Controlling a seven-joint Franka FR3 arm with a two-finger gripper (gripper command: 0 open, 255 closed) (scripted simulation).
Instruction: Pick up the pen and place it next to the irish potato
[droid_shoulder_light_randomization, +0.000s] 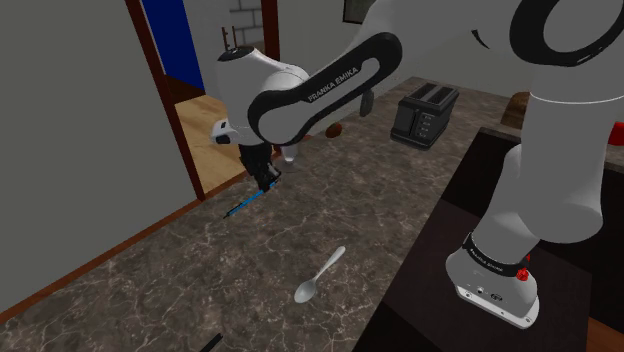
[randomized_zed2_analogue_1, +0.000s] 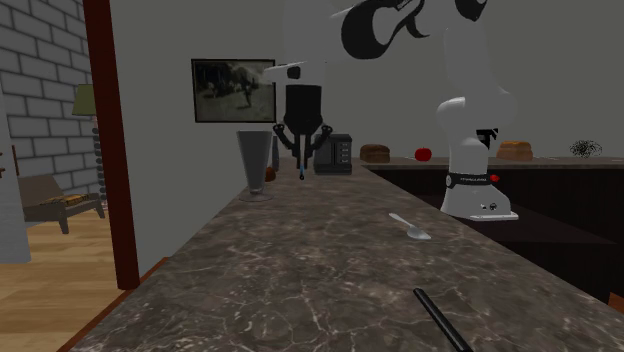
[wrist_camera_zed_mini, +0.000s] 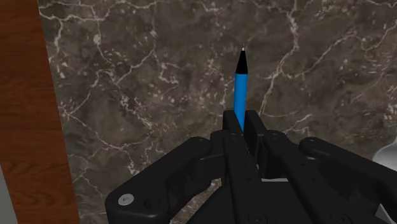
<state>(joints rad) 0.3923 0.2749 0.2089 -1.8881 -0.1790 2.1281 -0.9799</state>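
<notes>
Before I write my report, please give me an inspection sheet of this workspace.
Surface: dark marble counter, wooden edge.
Job's things: blue pen clasped in the gripper; brown potato near the toaster.
Clutter: spoon, toaster, tall cup, black stick.
Grippers: gripper shut on pen.
Cables: nothing seen.
Surroundings: grey walls, framed picture, door frame, wooden floor.

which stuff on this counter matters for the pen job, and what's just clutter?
Part of the job:
- blue pen, clasped in the gripper
- potato, the small brown lump further along the counter

Just lying about:
- spoon
- black toaster
- tall grey cup
- red apple
- thin black stick
</notes>
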